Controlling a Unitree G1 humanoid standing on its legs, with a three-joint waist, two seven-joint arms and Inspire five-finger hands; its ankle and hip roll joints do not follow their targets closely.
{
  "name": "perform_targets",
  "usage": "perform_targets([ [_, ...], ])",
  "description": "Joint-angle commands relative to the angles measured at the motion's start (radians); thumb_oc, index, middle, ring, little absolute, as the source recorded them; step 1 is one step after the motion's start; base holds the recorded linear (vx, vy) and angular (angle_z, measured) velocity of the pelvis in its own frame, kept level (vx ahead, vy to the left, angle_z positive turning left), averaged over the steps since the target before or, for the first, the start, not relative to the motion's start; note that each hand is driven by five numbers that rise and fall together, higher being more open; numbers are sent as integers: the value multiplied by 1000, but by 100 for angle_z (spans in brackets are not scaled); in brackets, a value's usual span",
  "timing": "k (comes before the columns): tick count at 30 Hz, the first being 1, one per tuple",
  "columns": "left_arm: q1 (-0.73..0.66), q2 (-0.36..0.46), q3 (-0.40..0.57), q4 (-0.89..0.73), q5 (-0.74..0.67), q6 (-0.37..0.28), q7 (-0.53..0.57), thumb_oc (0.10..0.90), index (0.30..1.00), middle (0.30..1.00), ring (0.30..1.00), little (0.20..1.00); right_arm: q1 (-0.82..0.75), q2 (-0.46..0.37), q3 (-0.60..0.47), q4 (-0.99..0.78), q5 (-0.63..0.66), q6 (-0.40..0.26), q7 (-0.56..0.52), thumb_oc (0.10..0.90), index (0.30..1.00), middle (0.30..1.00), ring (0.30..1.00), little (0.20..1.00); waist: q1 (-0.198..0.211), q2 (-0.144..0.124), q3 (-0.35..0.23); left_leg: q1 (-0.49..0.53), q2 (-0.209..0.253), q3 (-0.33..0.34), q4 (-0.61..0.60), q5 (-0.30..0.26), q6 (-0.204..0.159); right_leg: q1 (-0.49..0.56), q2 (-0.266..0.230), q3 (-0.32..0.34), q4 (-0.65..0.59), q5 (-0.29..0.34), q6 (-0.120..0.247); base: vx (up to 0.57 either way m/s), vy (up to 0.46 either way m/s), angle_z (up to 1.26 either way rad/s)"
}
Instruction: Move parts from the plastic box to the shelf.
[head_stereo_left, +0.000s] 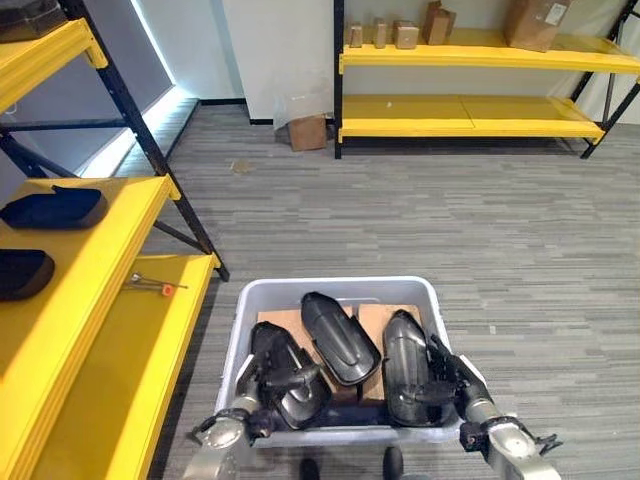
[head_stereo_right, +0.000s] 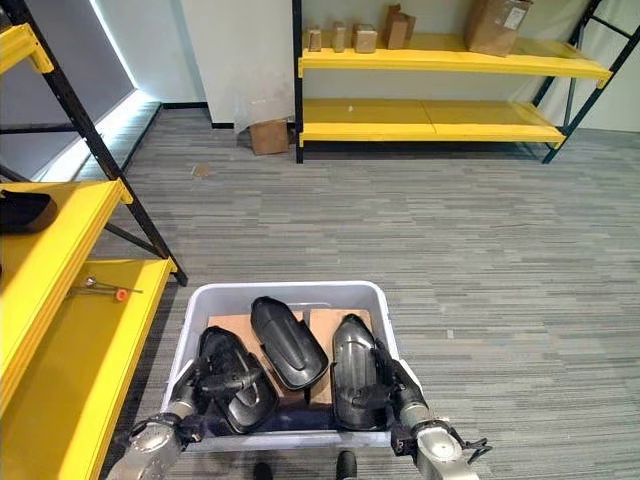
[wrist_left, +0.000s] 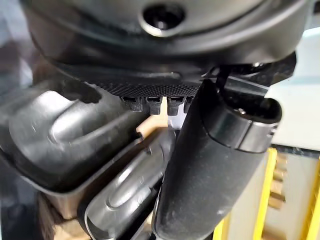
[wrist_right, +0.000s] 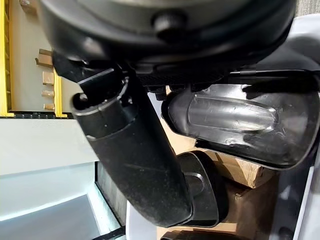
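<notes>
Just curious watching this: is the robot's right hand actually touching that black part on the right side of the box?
Not touching. In the left eye view the right robot hand is open above the right black part.

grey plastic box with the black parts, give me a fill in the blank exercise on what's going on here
1. The grey plastic box holds ___ glossy black moulded parts.
2. The left hand is open above the ___ black part in the box.
3. The right hand is open above the right black part, and the middle black part lies between them on brown ___.
4. The near yellow metal shelf stands on the robot's ___ side.

Missing words: three; left; cardboard; left
</notes>
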Motion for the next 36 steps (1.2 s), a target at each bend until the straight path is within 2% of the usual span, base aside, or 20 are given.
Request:
perform_targets([
  [1, -71, 13, 0, -98, 32, -72, -44, 900, 1000, 1000, 1000, 1000, -102, -46, -51, -90, -38, -99, -27, 900, 1000, 1000, 1000, 1000, 31, -47, -37, 8, 67, -9, -4, -10, -49, -14, -105, -10, 49, 30, 87, 0, 0, 0],
  [5, -77, 13, -4, -103, 24, -74, -48, 900, 1000, 1000, 1000, 1000, -138, -48, -43, -75, -43, -105, -37, 900, 1000, 1000, 1000, 1000, 35, -48, -24, -9, 74, -12, -4, -2, -55, -23, -101, -23, 36, 33, 85, -24, -23, 3],
  [10, -101, 17, -24, -108, -1, -88, -41, 900, 1000, 1000, 1000, 1000, -219, -37, 17, -11, -38, -104, -48, 900, 1000, 1000, 1000, 1000, 40, -46, 3, -64, 84, -20, -4, 18, -66, -55, -95, -44, 8, 50, 85, -76, -39, 8],
  [13, -138, 22, -48, -133, -27, -100, -31, 900, 1000, 1000, 1000, 1000, -314, -26, 83, 69, -20, -98, -47, 900, 1000, 1000, 1000, 1000, 53, -37, 33, -127, 91, -29, -4, 42, -76, -108, -94, -57, 2, 64, 82, -106, -31, 6],
  [17, -177, 23, -73, -153, -39, -111, -28, 900, 1000, 1000, 1000, 1000, -395, -17, 153, 122, -24, -90, -40, 900, 1000, 1000, 1000, 1000, 65, -27, 59, -161, 94, -39, -4, 56, -84, -131, -94, -73, -2, 70, 79, -31, -35, 15],
  [22, -210, 23, -90, -178, -55, -119, -23, 900, 1000, 1000, 1000, 1000, -470, -2, 194, 184, -18, -84, -44, 900, 1000, 1000, 1000, 1000, 76, -15, 90, -192, 96, -48, -4, 67, -88, -158, -98, -76, 3, 73, 77, -25, -14, 10],
  [26, -237, 17, -117, -187, -60, -124, -16, 900, 1000, 1000, 1000, 1000, -518, 16, 218, 242, -8, -80, -53, 900, 1000, 1000, 1000, 1000, 87, -1, 119, -213, 92, -58, -4, 73, -88, -179, -104, -80, 16, 71, 73, -5, -11, 5],
  [27, -261, 10, -136, -187, -68, -128, -9, 900, 1000, 1000, 1000, 1000, -555, 23, 225, 300, 6, -78, -66, 900, 1000, 1000, 1000, 1000, 95, 13, 141, -231, 89, -63, -4, 79, -87, -200, -110, -80, 29, 68, 72, -14, 1, 5],
  [30, -269, 9, -144, -193, -73, -129, -4, 900, 1000, 1000, 1000, 1000, -587, 31, 219, 345, 28, -79, -74, 900, 1000, 1000, 1000, 1000, 103, 24, 154, -245, 87, -67, -4, 83, -87, -216, -113, -82, 39, 66, 72, 0, -2, 1],
  [31, -278, 9, -158, -203, -79, -128, 2, 900, 1000, 1000, 1000, 1000, -636, 41, 205, 429, 68, -81, -90, 900, 1000, 1000, 1000, 1000, 119, 40, 169, -265, 83, -72, -4, 88, -87, -234, -117, -83, 43, 68, 72, 0, 0, 0],
  [36, -292, 9, -183, -209, -78, -123, 4, 900, 1000, 1000, 1000, 1000, -733, 34, 198, 548, 99, -79, -108, 900, 1000, 1000, 1000, 1000, 142, 65, 192, -287, 83, -78, -4, 92, -89, -257, -119, -89, 53, 63, 70, 8, -4, 3],
])
